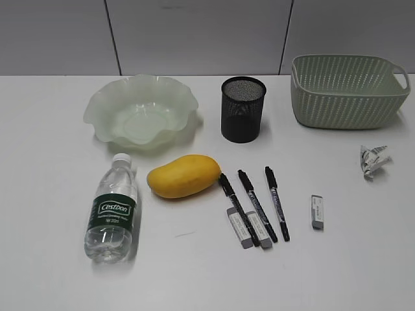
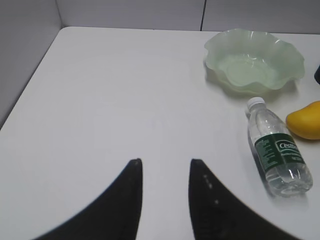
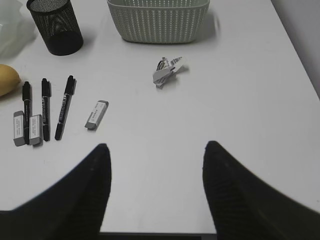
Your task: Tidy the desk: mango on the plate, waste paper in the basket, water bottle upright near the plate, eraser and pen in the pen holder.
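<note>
On the desk (image 1: 52, 259), bottle (image 2: 276, 148) lies cap-away, right of the released left hand (image 2: 165, 165); right hand (image 3: 156, 150) released too.

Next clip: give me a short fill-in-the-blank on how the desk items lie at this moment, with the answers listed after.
1. The water bottle lies on its ____ in front of the plate.
2. ____ pens lie side by side near the mango.
3. The waste paper sits on the desk in front of the ____.
4. The pen holder stands between the plate and the ____.

Missing words: side; three; basket; basket
</note>
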Motion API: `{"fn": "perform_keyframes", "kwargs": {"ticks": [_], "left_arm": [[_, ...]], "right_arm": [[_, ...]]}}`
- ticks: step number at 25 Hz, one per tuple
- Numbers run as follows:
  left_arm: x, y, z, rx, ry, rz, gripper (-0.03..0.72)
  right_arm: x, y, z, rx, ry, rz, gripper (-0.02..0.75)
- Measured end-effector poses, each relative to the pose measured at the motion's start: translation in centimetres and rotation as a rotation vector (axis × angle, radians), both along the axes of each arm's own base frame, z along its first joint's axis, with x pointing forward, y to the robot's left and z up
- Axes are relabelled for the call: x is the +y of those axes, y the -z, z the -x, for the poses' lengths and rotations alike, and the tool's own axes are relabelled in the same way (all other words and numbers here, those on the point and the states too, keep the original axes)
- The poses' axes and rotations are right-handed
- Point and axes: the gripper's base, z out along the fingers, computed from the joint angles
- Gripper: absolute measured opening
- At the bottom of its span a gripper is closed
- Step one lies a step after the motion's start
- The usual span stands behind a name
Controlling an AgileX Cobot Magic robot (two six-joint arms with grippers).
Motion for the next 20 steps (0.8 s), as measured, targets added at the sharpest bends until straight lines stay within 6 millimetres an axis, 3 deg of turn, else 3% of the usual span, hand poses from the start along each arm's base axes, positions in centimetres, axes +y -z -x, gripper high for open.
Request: {"fn": "perform_keyframes", "kwargs": {"ticks": [20], "left_arm": [[0.00,0.00,0.00,0.000,0.000,0.000,0.237]], "right_arm": [[0.00,0.00,0.00,0.000,0.000,0.000,0.465]]}}
